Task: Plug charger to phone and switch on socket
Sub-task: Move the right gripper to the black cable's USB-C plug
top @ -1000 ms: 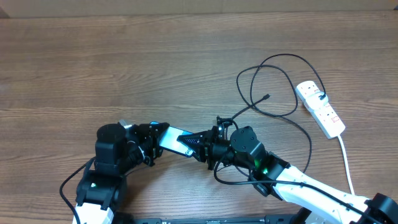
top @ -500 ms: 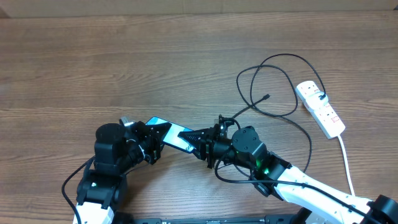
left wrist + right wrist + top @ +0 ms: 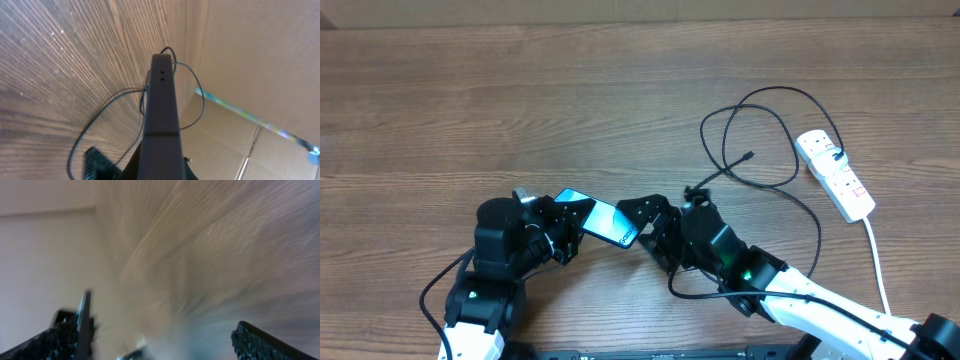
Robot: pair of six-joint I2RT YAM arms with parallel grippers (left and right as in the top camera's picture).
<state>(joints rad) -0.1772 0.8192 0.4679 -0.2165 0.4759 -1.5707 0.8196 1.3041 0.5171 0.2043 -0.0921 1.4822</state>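
Slim, dark-framed, blue-screened phone (image 3: 605,222) tilted in left tool (image 3: 568,218)

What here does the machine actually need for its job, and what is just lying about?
Needed for the job:
the phone
the charger
the socket

Just lying about:
no loose things that I can see; there is only the wooden table under it all

- Setting: a robotics test bench, most likely a laboratory and not a home.
- A wood-grain table (image 3: 520,100) filled the overhead view, with a plain beige strip along the top edge of the frame.
- A left arm (image 3: 480,290) and a right arm (image 3: 820,300) entered from the lower edge.
- Cardboard panels (image 3: 250,65) closed off the right of the left wrist view.
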